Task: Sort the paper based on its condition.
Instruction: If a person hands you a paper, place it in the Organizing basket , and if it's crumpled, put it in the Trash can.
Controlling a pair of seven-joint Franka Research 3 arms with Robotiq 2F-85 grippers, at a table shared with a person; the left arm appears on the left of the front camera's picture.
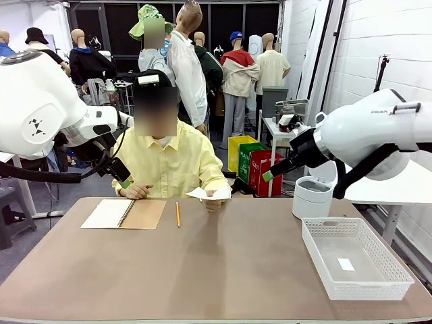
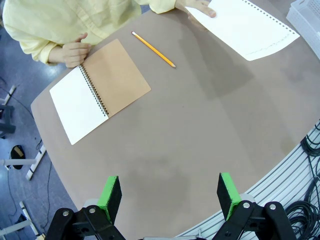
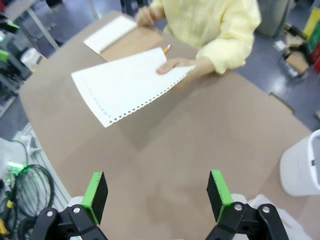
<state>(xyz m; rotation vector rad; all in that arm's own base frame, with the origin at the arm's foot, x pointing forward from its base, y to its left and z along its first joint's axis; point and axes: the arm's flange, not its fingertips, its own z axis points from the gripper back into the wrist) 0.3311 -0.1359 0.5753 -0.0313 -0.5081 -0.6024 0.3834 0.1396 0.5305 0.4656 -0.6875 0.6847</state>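
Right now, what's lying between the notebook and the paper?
A yellow pencil lies between the notebook and the paper, seen in the left wrist view.

I saw my left gripper (image 2: 169, 192) gaping, spiral notebook (image 2: 100, 90) at ten o'clock, pencil (image 2: 153, 49) at twelve, paper (image 2: 250, 30) at one.

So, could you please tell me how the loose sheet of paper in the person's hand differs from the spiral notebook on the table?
The sheet of paper is one loose leaf with punched holes along an edge; the spiral notebook is wire-bound with a tan cover. The person's hand holds the sheet, seemingly lifted off the table; the notebook lies open and flat on it. Both show plain white paper.
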